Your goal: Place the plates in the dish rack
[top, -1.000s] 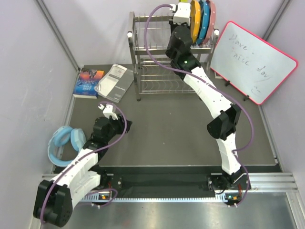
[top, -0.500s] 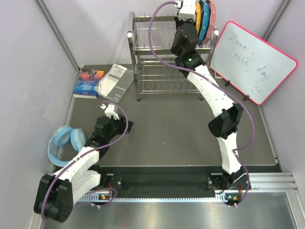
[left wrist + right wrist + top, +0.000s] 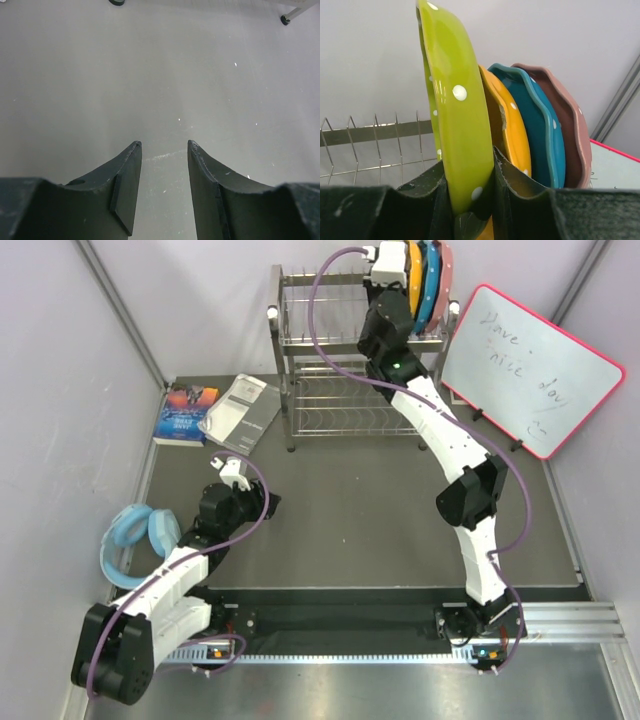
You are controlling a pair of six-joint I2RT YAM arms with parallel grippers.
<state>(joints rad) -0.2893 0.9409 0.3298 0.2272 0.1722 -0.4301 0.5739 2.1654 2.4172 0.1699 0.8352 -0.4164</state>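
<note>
The steel dish rack (image 3: 330, 350) stands at the back of the table. The orange plate (image 3: 413, 272), blue plate (image 3: 430, 275) and pink plate (image 3: 444, 280) stand on edge in its top right slots. My right gripper (image 3: 470, 180) is shut on the rim of the yellow-green plate (image 3: 452, 105), held upright just left of the orange plate (image 3: 512, 130), with the blue plate (image 3: 547, 135) and pink plate (image 3: 575, 140) behind. From above, the wrist (image 3: 385, 265) hides that plate. My left gripper (image 3: 164, 147) is open and empty over bare table.
A whiteboard (image 3: 530, 365) with a pink frame leans at the back right. A book (image 3: 187, 412) and a booklet (image 3: 240, 412) lie at the back left. A pale light-blue pair of headphones (image 3: 135, 540) sits off the table's left edge. Rack prongs (image 3: 370, 135) show left of the held plate.
My right arm shifted slightly sideways at the rack's top with the plate. The left arm has barely moved.
</note>
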